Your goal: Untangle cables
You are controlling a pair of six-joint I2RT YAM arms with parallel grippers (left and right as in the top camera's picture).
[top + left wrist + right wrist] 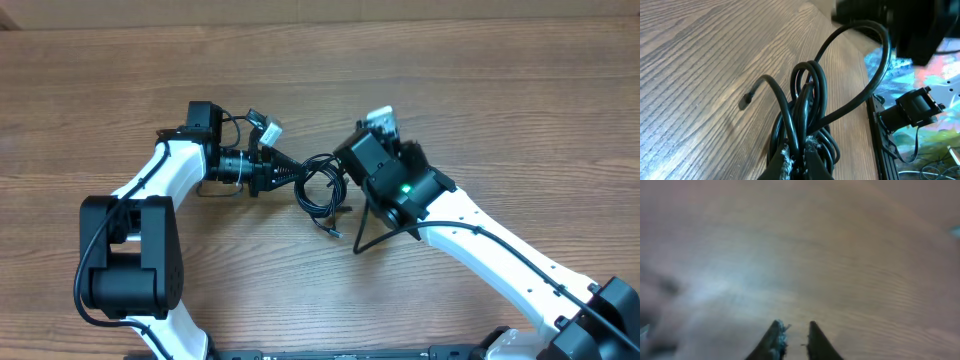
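Observation:
The cables are a small bunch of thin black cords looped together at the table's middle. My left gripper is shut on the bunch's lower end, with several strands pinched between its frayed pads. Loops of the cables rise ahead of it, and one loose plug end hangs just over the wood. In the overhead view my left gripper points right into the bunch. My right gripper is open a little with nothing between its fingers, over blurred bare wood. From overhead its wrist sits just right of the bunch, hiding its fingers.
A loose plug end lies below the bunch. The left arm's own camera in a whitish case sits above its wrist. In the left wrist view the table's edge with a black rail runs along the right.

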